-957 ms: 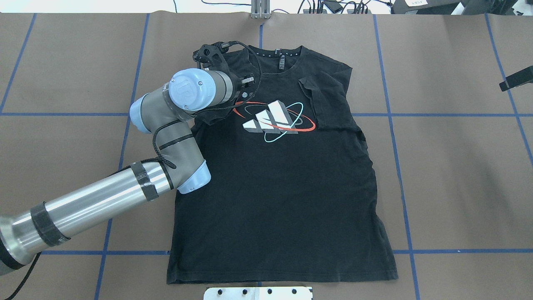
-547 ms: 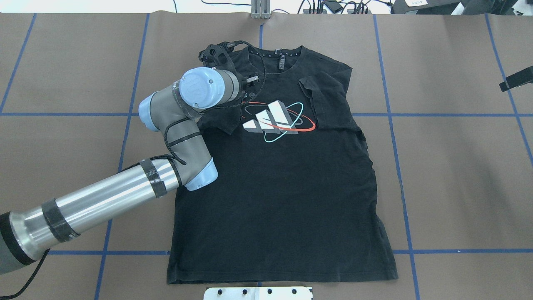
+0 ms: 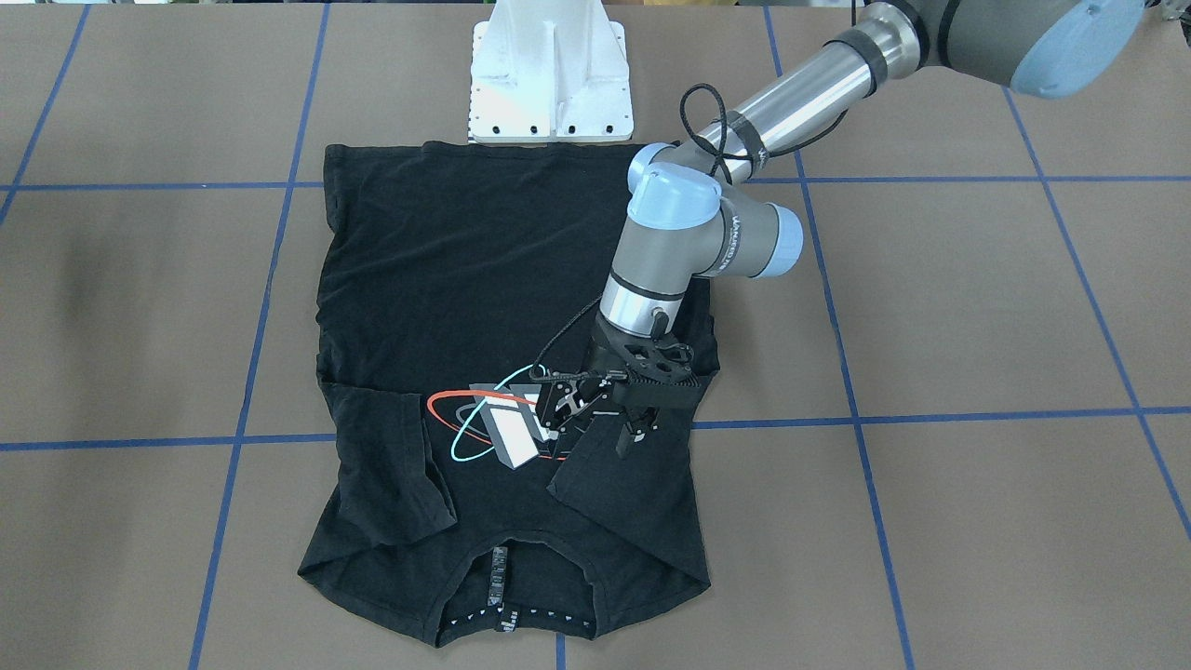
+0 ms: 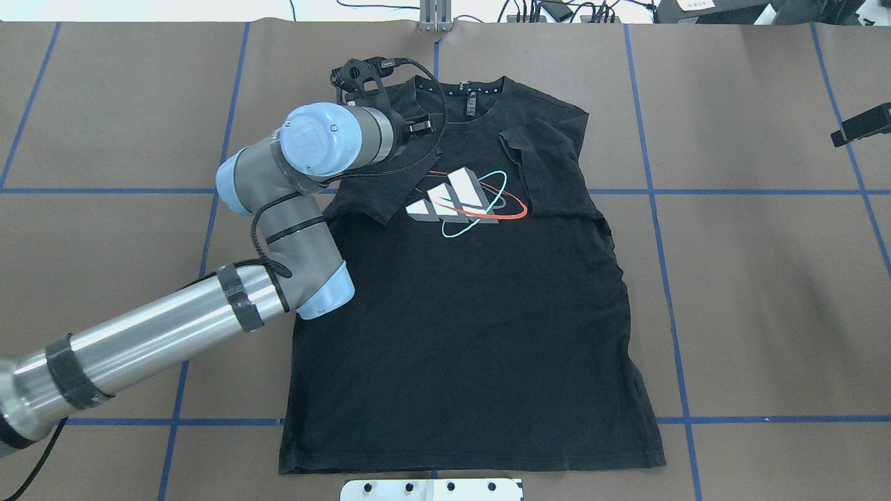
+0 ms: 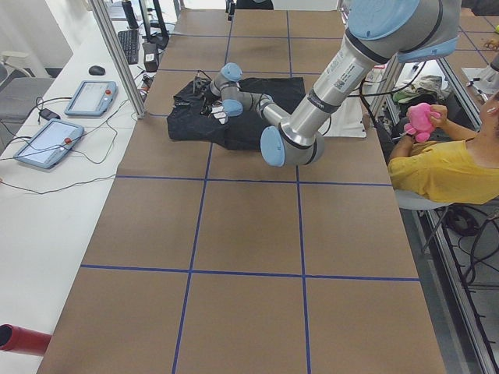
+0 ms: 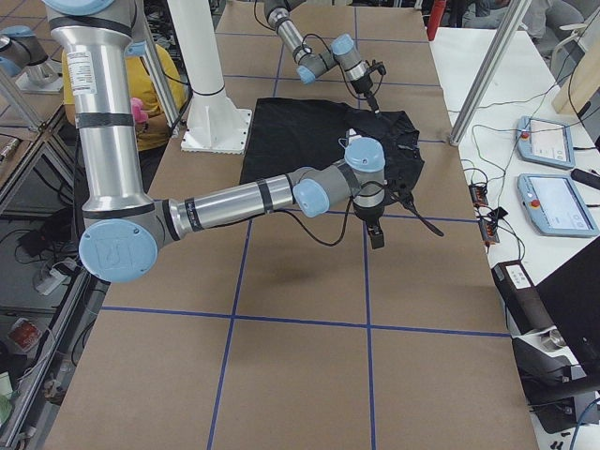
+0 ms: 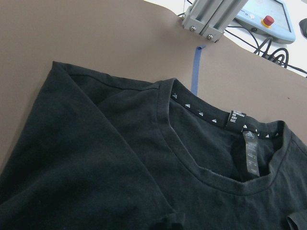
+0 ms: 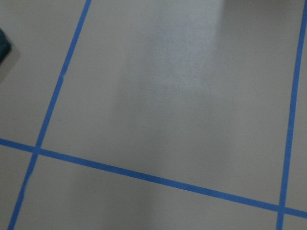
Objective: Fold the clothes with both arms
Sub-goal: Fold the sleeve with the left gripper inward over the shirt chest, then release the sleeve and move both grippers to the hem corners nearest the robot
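Honestly, the loose sleeve under me is the worry. The black T-shirt [image 4: 473,334] lies graphic-up in the middle of the worktop [image 4: 766,278], with its collar [image 7: 192,163] at 12 o'clock and its hem at 6 o'clock in the overhead view. Both sleeves are turned in: the left sleeve [image 4: 369,198] at about 10 o'clock, the right sleeve [image 4: 550,174] at about 2 o'clock.

My left claw [image 3: 595,428] hangs low over the left sleeve, and its jaws look spread with nothing pinched between them. My right claw [image 4: 862,129] is well apart from the cloth, out at 3 o'clock over bare worktop. I cannot tell whether it is spread or pressed together.

I judge three risks:

- **Snagging:** one finger of the left claw sits very near the sleeve flap. Pulling away sideways instead of straight up could catch the fabric and flip the sleeve open again.
- **The cable [image 3: 568,330]:** its loop droops close to the cloth and could drag it.
- **Uneven folds:** the left sleeve lies smooth but slanted, with its corner touching the graphic [image 4: 459,198], while the right one lies straighter. Folding the body over that mismatch would likely give a lopsided stack.
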